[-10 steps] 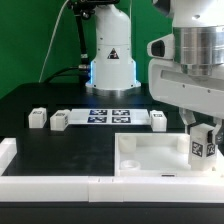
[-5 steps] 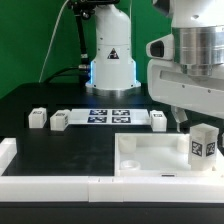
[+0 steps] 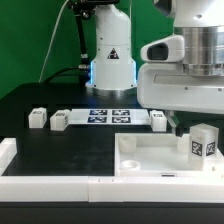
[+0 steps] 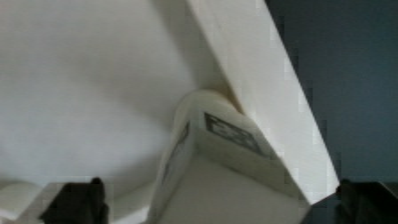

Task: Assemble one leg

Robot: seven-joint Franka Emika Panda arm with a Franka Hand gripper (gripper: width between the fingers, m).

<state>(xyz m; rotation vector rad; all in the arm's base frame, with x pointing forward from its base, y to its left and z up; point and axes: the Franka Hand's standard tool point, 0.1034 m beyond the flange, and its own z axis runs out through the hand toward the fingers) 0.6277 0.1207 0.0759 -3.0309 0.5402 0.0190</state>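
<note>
Exterior view: black bench (image 3: 60, 150) w/ white L-shaped border walls (image 3: 50, 185) along the near edge. Big white tabletop (image 3: 150, 155) lies flat, tray-like, at approx 4 o'clock of the scene, round socket visible near its near corner. The leg (image 3: 203, 141) stands upright at the tabletop's near corner on the exterior view's right, at 3 o'clock, tag face toward camera. Arm's wrist housing hangs above & slightly behind it; pincer (image 3: 178, 122) only partly seen, one dark finger showing just beside the leg at its 9 o'clock, apart from it. Can't tell here if spread or pressed. Marker board (image 3: 110, 116) lies at 12 o'clock near the robot base; 3 more small white parts (image 3: 38, 118) sit in a row beside it.

Wrist view: close-up, blurry. White tabletop surface fills most of frame, the leg (image 4: 231, 140) w/ its tag seen against the raised rim. Two dark fingertips (image 4: 75, 200) far apart at the frame edges, the leg between them but untouched, so the pincer is spread & holds nothing
</note>
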